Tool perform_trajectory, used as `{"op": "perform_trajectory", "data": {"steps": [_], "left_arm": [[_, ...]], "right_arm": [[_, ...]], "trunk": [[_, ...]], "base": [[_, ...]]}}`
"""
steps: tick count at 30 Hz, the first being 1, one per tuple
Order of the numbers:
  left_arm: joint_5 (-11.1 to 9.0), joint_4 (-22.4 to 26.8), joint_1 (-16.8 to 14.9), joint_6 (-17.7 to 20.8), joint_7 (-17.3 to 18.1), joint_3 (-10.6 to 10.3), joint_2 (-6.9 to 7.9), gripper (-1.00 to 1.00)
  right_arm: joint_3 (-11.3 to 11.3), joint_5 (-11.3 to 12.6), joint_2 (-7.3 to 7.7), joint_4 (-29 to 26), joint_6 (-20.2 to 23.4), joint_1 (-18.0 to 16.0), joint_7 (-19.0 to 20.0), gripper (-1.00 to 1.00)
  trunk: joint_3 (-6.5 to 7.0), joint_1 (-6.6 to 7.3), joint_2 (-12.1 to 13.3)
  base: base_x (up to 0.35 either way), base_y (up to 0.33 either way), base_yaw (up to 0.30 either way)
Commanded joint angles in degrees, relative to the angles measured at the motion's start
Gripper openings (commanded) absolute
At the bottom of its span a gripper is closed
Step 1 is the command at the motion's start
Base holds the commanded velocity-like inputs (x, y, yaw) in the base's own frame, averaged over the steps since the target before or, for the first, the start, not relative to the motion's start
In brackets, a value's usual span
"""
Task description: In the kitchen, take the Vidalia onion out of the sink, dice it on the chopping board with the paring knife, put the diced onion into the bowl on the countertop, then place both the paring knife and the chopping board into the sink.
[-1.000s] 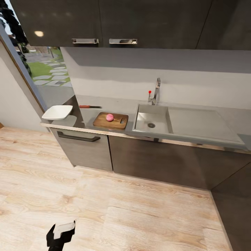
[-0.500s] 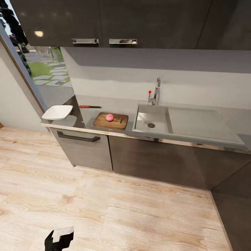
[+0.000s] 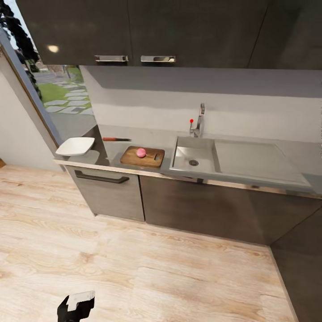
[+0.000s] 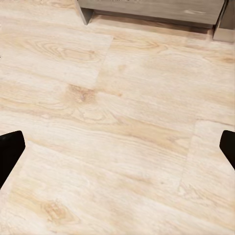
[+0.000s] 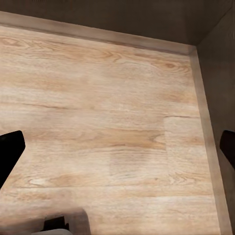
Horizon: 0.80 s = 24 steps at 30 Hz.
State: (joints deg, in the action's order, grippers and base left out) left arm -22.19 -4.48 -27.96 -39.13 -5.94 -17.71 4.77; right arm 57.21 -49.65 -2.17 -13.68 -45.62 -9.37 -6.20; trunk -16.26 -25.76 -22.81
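Pinkish Vidalia onion (image 3: 141,152) rests on chopping board (image 3: 142,157); both hands, left hand (image 4: 117,147) and right hand (image 5: 117,147), spread wide, empty, over floor (image 3: 147,268).

head camera tilted, left arm (image 3: 75,307) lowered

Pink onion (image 3: 141,152), brown board (image 3: 143,157), white bowl (image 3: 75,146).

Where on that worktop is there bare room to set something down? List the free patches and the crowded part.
The flat steel drainboard right of the sink basin is bare. A strip of countertop runs free behind the chopping board, between the paring knife and the faucet. The left end is crowded: the bowl, the knife, and the board carrying the Vidalia onion.
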Motion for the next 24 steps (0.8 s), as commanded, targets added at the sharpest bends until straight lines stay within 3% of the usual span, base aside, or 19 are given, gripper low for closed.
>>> {"op": "perform_trajectory", "data": {"steps": [1,14,24], "left_arm": [[-0.05,-0.18,-0.08,-0.25,-0.30,-0.49,-0.03,1.00],[-0.05,-0.18,-0.08,-0.25,-0.30,-0.49,-0.11,1.00],[-0.05,-0.18,-0.08,-0.25,-0.30,-0.49,-0.09,1.00]], "right_arm": [[0.18,-0.63,-0.03,-0.03,-0.08,-0.03,-0.49,1.00],[0.26,-0.63,0.04,-0.03,-0.08,-0.03,-0.50,1.00],[0.27,-0.63,0.06,-0.03,-0.07,-0.03,-0.52,1.00]], "trunk": [[-0.01,-0.03,-0.11],[1.17,-0.03,-0.11],[2.08,-0.03,-0.11]], "base": [[-0.091,0.000,0.000],[-0.157,0.017,0.000],[-0.179,0.216,0.000]]}}
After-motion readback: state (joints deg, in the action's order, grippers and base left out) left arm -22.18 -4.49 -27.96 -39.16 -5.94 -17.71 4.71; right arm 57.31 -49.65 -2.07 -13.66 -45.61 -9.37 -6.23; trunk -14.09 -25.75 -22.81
